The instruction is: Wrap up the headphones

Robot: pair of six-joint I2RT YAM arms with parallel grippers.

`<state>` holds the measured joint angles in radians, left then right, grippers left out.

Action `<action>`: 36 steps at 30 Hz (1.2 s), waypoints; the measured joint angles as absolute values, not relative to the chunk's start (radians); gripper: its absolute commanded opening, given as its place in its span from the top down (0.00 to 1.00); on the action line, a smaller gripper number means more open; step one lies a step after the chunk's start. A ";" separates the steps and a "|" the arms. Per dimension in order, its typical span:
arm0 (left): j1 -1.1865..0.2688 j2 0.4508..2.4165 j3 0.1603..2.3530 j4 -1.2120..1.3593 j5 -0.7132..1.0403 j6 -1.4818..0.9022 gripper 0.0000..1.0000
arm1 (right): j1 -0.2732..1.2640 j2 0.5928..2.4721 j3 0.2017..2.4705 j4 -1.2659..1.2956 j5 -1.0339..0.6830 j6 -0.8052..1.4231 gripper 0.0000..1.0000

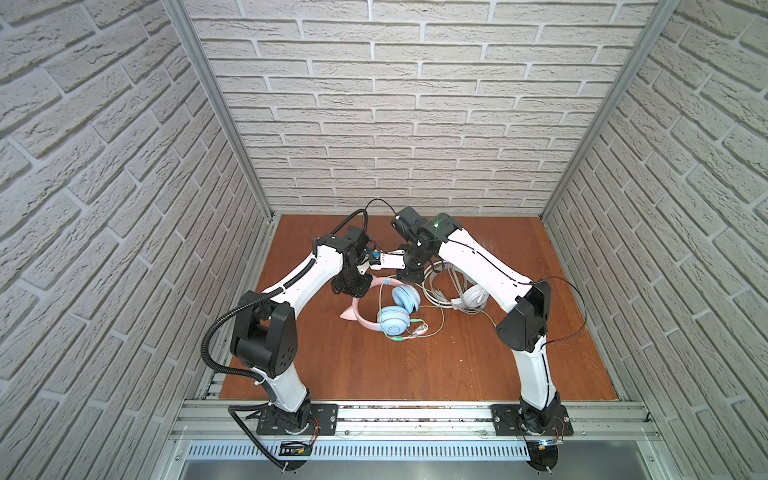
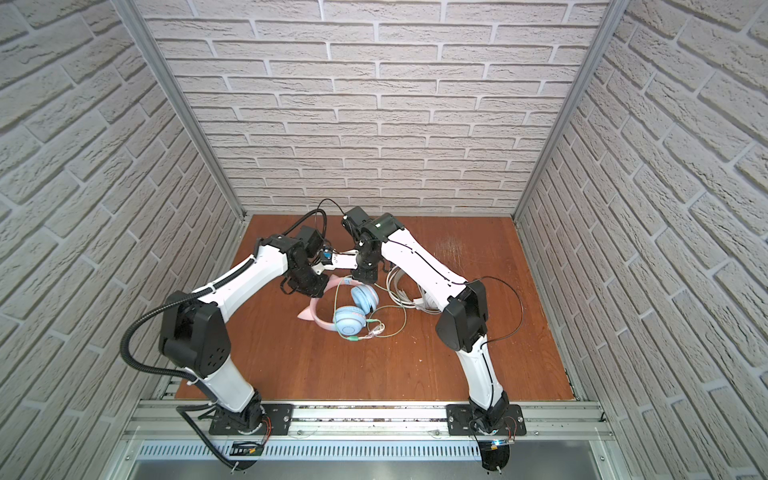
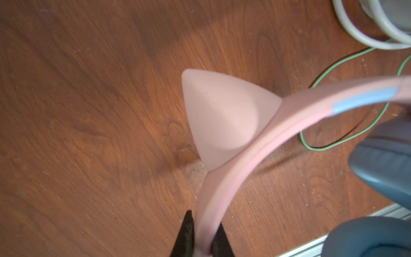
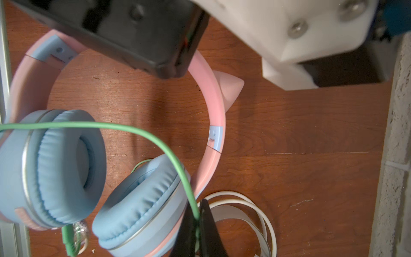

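On the brown wooden tabletop [image 1: 374, 365] sit two wired pairs near the middle, just beside each other: pink cat-ear headphones [image 1: 392, 324] with two light blue earcups, and all-white headphones [image 1: 473, 297] with coiled pale cable. The left gripper [image 3: 204, 219] is clamped on the pink headband [image 3: 233, 171]. The right gripper [image 4: 198, 203] pinches the thin green cable [image 4: 133, 131].

Bright even light, soft shadows on the table [image 1: 374, 365], warped edges in both top views, blurry wrist close-ups
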<state>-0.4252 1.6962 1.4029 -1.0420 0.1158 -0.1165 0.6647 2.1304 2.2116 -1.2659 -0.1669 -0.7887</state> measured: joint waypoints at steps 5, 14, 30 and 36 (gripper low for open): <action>-0.427 1.677 1.380 -1.036 0.128 -0.113 1.00 | 0.651 2.180 2.214 -1.263 -0.218 -0.748 0.92; -0.427 1.634 1.357 -1.022 0.144 -0.110 1.00 | 0.634 2.200 2.214 -1.235 -0.318 -0.609 0.81; -0.362 1.502 1.258 -0.994 0.212 -0.109 1.00 | 0.557 2.116 1.909 -0.955 -0.531 -0.258 0.52; -0.340 1.460 1.220 -0.954 0.249 -0.117 1.00 | 0.538 2.043 1.783 -0.822 -0.579 -0.129 0.46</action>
